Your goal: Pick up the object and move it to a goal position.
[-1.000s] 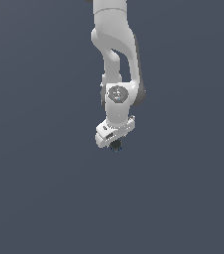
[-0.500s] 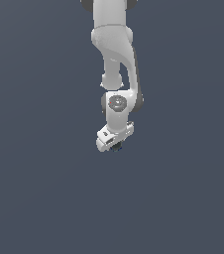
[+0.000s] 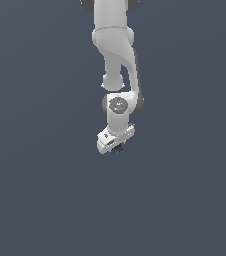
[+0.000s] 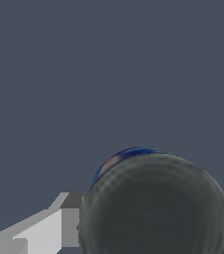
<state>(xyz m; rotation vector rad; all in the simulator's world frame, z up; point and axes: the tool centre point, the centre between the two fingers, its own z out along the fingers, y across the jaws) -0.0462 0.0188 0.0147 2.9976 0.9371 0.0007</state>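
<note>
In the exterior view the white gripper hangs at the end of the arm over the plain grey floor. The object, tiny, round and near-black, sits between its fingertips, mostly hidden by the hand. In the wrist view the object fills the space between the fingers as a large can with a dark round end and a blue side. The jaws look closed on it. I cannot tell whether it touches the floor.
The white arm comes down from the top of the exterior view, with a grey round joint cap just above the hand. A flat grey floor lies all around.
The wrist and gripper have moved a little downward in the exterior view, and the dark object shows less below the hand than before.
</note>
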